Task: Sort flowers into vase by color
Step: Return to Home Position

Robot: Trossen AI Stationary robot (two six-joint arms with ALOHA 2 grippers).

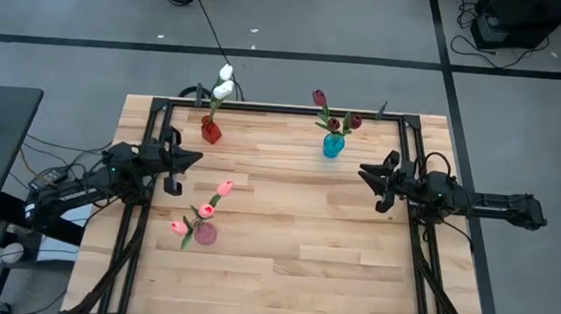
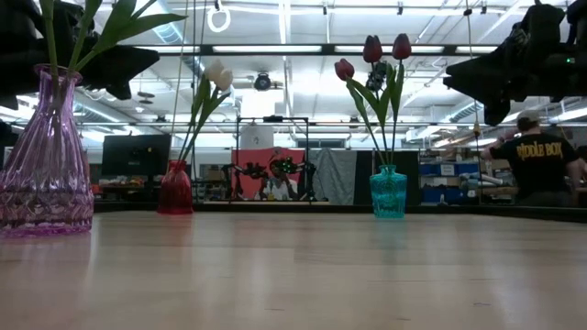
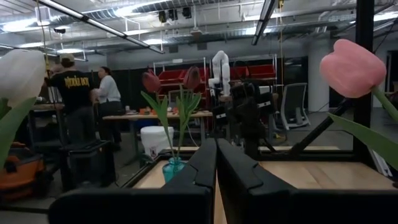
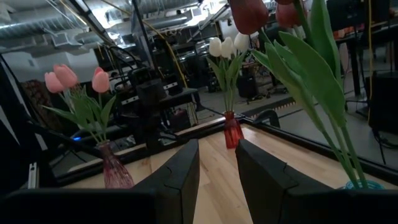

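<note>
- While neither arm carries anything, the nearest thing I see is the pink vase. It stands upright toward the front-left part of the table, with three pink tulips in it.
- Halfway back, the left gripper hangs by the left edge and points inward. Its fingers are pressed together on nothing.
- Level with it at the right edge, the right gripper also faces inward. Its fingers are parted with a clear gap between them, and it is empty.
- At the far edge, left of centre, the red vase holds the white tulips. I count three heads in the right wrist view.
- Further right along the far edge, the blue vase holds three dark maroon tulips.
- Beyond the table a person in a dark shirt stands in the room.
</note>
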